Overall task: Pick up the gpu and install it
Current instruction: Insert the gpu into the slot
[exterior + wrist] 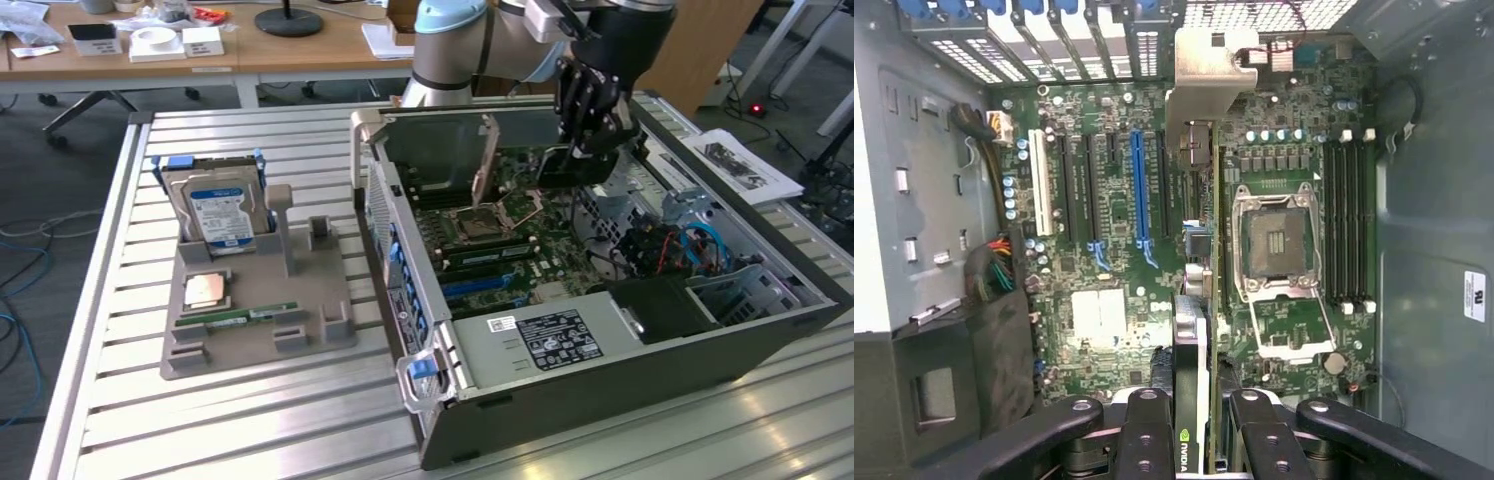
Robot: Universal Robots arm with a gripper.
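The gpu [1191,340] is held edge-on between the gripper's [1194,410] black fingers, which are clamped on its two faces; it hangs inside the open computer case [641,360], above the motherboard [1104,300] and, by my reading, not yet seated. Its silver end bracket [1204,85] points toward the case's rear slot openings [1054,50]. In the wrist view the card's line falls between the long blue slot [1137,180] and the CPU socket [1279,240], though how much of that offset is only perspective I cannot tell. The likely trouble lies there: if the card comes down beside the slot and not over it, its edge would land on board components. The bracket could also catch on the rear frame and tip the card in the fingers, and force on a crooked card would strain the board. In the exterior view the arm reaches over from the far side of the slatted metal table [240,420], with its wrist turned straight down and its fingers vertical over the board's far half. Well apart, to the exterior view's left, a hard drive [220,210] stands in a grey holder [254,340].
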